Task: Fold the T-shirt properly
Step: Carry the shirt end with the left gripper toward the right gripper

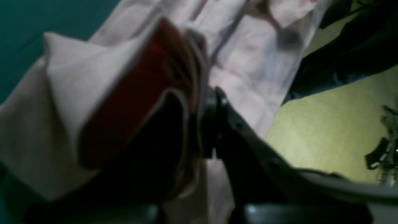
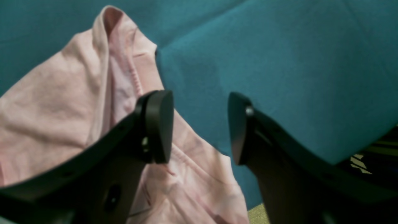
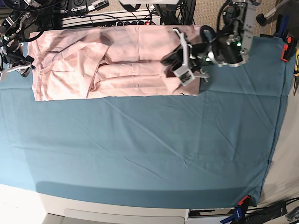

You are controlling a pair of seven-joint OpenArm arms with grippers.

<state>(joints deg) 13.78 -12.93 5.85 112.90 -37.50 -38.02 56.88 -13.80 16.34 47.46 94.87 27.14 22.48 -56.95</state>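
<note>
Left claw (image 1: pixel 199 124) nearest cam, clamped on bunched hem of T-shirt (image 3: pixel 107 60), lying at far edge of surface (image 3: pixel 149 149). Right claw (image 2: pixel 200 127) agape, holding nothing. Fabric light, limp, creases easily; grip hem/corners.

— What sort of place is this?

— A robotics lab or workshop. The counter (image 3: pixel 140 154) is draped in a teal cloth (image 3: pixel 210 130) held down by clamps (image 3: pixel 286 49) at its edges.

— Anything else?

— Cables and a power strip (image 3: pixel 112 21) crowd the far edge, and a robot arm (image 3: pixel 229 44) with lit green indicators is mounted there. A yellowish floor (image 1: pixel 326 130) shows beyond the cloth.
</note>
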